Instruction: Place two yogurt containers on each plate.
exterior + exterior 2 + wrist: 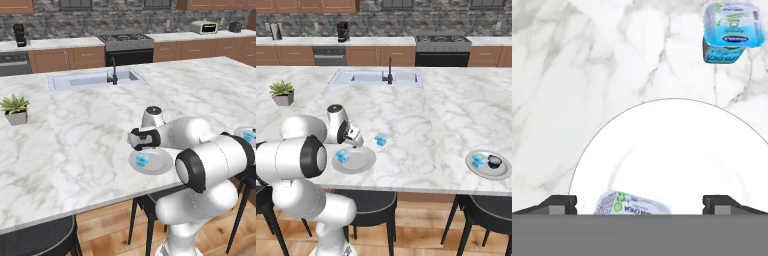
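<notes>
Gripper (640,202) is hanging right over the near plate (363,161) with its jaws spread wide and nothing between them, so it's not holding anything. In the hand view you can see both dark fingertips (559,204) standing far apart at the bottom, with one yogurt cup (632,204) lying on that plate between them, label side showing. From the right base view that same cup sits toward the plate's left part, just under the hand, and the left base view shows it as a little blue thing on the left part of the grey dish. A second yogurt cup (381,140) is sitting on the bare marble counter (426,115) near the plate's rim but not touching it; the hand view has it up in the top right corner, off the plate. Over at the far right end of the counter there's the other plate (501,172), and it's got a blue cup (478,160) on it plus a dark roundish object (495,161) just beside that cup, can't really tell what it is. Rest of the island: a sink (376,77) with a black faucet (389,72) further back, and a small potted plant (282,93) off to the left.
</notes>
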